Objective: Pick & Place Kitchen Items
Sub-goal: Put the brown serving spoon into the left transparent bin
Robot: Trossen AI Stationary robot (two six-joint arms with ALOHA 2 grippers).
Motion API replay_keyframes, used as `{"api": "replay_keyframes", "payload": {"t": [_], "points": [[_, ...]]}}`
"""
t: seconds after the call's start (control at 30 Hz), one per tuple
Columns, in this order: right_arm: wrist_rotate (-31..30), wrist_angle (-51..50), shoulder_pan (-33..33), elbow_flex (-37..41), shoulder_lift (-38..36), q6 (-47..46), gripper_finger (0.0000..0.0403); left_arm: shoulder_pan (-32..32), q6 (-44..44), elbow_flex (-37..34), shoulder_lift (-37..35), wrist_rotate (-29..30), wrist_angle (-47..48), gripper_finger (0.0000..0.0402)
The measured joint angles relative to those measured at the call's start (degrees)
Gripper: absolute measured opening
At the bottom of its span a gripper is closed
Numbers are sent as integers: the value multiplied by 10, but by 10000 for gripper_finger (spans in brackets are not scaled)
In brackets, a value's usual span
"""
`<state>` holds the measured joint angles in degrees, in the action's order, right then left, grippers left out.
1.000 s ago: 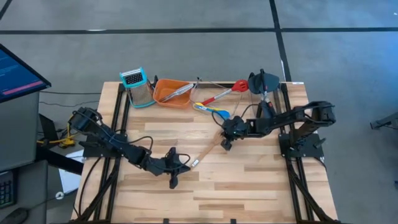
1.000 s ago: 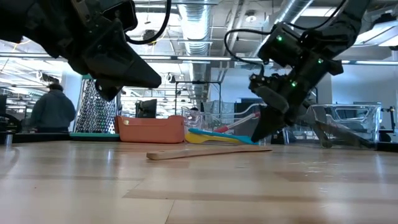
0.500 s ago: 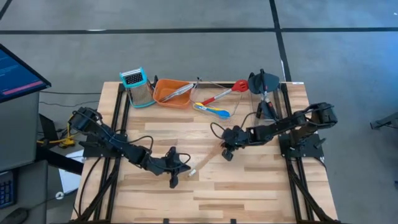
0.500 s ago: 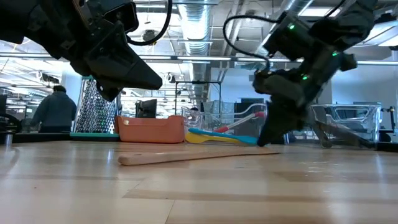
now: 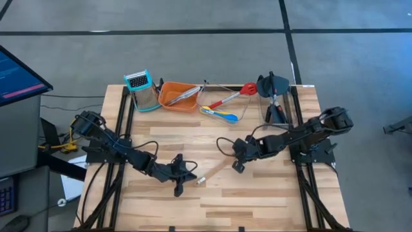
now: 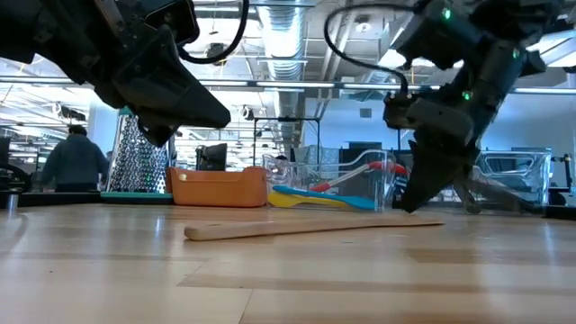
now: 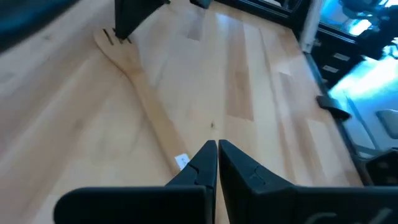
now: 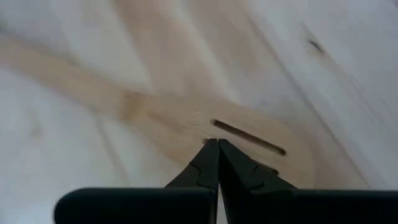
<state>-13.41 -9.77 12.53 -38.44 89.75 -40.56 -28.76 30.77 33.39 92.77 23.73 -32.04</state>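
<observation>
A wooden fork-like spatula (image 5: 217, 171) lies flat on the table near its middle, with its slotted head (image 8: 249, 138) toward the right arm. Its handle end (image 7: 180, 160) points at the left arm. My right gripper (image 5: 238, 165) is shut, its tips down on the head. My left gripper (image 7: 217, 148) is shut. It hangs above the table just short of the handle end and touches nothing. In the low view it (image 6: 225, 117) shows well above the spatula (image 6: 306, 229). My right gripper presses its shut fingertips (image 8: 214, 149) down on the spatula's head, just beside the slot (image 8: 247, 137). The fingers come from above, slanting in from the table's right. The spatula lies flat on the table under them.
Along the far edge stand a metal grater (image 5: 143, 90) and an orange tray (image 5: 170, 100) holding silver tongs (image 5: 185, 93). Right of them are a red spoon (image 5: 232, 96), blue and yellow spoons (image 5: 219, 115) and black spatulas (image 5: 273, 90). Bare wood lies toward the near edge.
My right gripper has moved toward the table's near edge, its shut tips staying on the spatula's head. The whole spatula has slid flat along the table with it, toward the near edge and the left gripper.
</observation>
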Motion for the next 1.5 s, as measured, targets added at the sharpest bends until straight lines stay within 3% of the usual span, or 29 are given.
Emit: {"api": "replay_keyframes", "payload": {"t": [0.13,0.33,0.63,0.77,1.0,1.2,1.5], "points": [[-16,-40,13,-56,-1,21,0,-1,43,11,0,-45,-1,1],[-62,-107,11,-109,-1,52,0,-11,74,34,0,-51,-1,1],[-72,-113,-17,-113,-1,84,0,-9,153,86,124,-51,1,1],[-73,-108,-32,-113,-1,97,0,-2,174,110,157,-77,0,1],[-75,-103,-54,-111,-1,106,0,0,178,116,158,-91,10,1],[-76,-103,-56,-111,-1,107,0,10,219,116,160,-91,109,1],[-76,-108,-55,-111,-1,107,0,32,202,117,158,-92,127,1]]}}
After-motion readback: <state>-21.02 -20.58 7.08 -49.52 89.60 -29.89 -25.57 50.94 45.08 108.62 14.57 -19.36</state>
